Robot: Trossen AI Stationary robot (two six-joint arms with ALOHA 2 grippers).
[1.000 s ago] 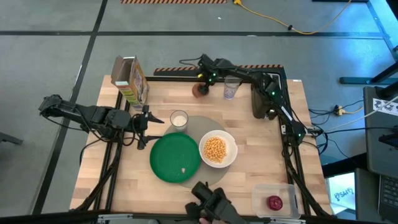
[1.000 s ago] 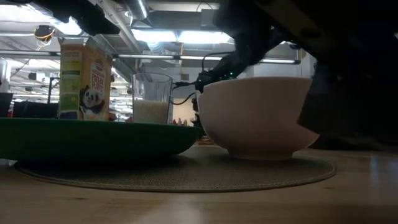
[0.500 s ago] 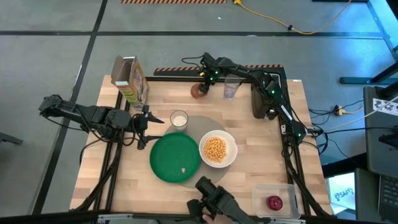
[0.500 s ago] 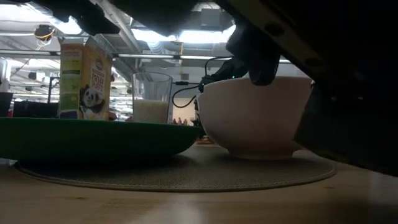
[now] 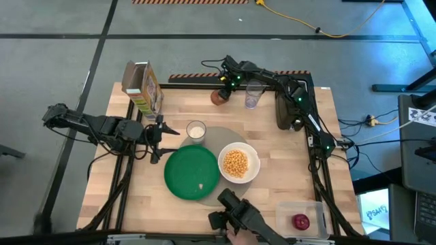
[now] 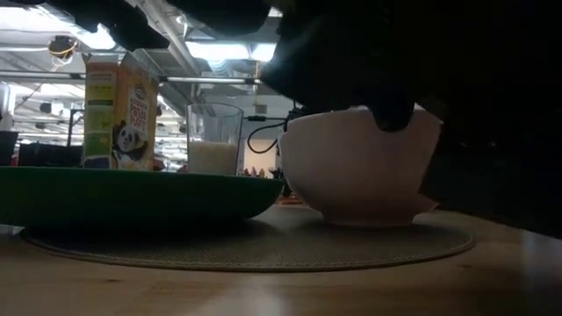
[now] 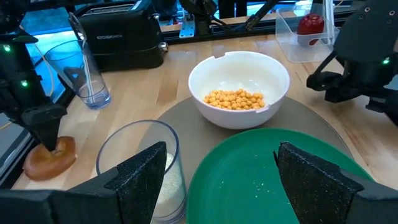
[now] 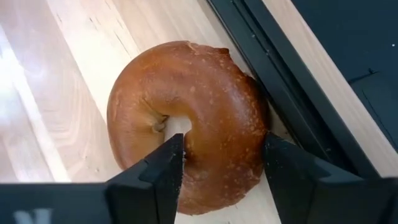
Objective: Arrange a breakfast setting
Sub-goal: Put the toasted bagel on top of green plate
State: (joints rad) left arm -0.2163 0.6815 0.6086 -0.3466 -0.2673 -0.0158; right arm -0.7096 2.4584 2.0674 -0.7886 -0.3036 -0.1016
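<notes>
High view: the bagel [image 5: 218, 97] lies flat at the far edge of the bench [image 5: 286, 156], just beside the black rail; a ring, it has no long axis. The right gripper [image 5: 225, 83] sits over it and hides part of it. The left gripper [image 5: 158, 138] hangs beside the milk glass [image 5: 196, 131], its fingers spread.

Low view: a dark shape close to the lens blocks the right side and the white bowl's [image 6: 351, 171] rim; the bagel cannot be made out.

Left wrist view: the bagel [image 7: 51, 155] lies beyond the glass, under the right arm's tip.

Right wrist view: the bagel [image 8: 189, 121] lies hole up, against the rail. The fingers [image 8: 155, 180] straddle its near side, one by the hole, one at the outer edge; contact cannot be told.
</notes>
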